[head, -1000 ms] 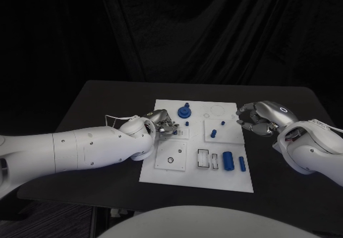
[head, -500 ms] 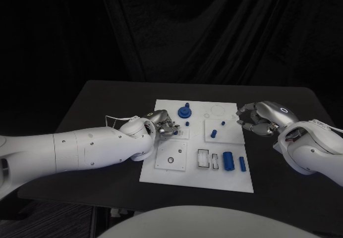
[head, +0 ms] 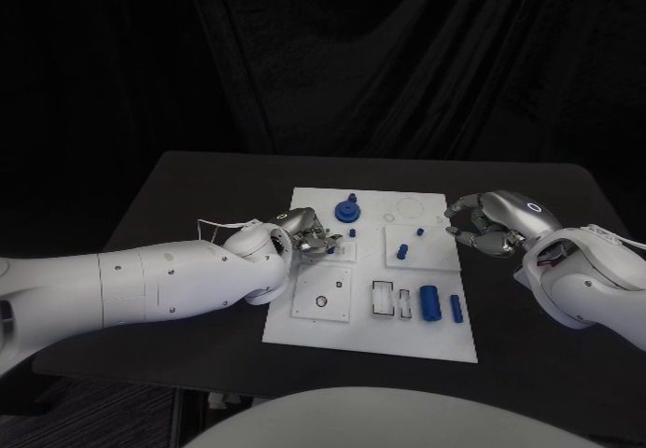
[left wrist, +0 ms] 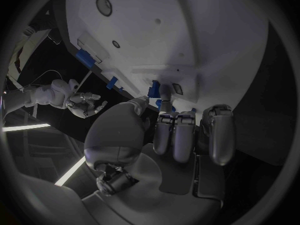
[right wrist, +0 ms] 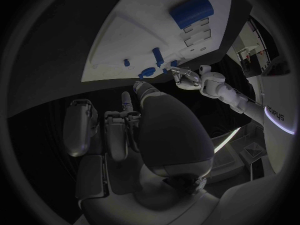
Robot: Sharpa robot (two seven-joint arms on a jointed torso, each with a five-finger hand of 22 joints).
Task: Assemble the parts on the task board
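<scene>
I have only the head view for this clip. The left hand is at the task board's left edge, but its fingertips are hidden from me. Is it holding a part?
Observer: Yes. In the left wrist view, the left hand pinches a small blue part at its fingertips, right against the task board.
Operator: And the right hand? From the head view I see its back, not what's under it.
Observer: The right wrist view shows the right hand with its fingers curled in and nothing in them. It hangs over the bare black table beside the board.
</scene>
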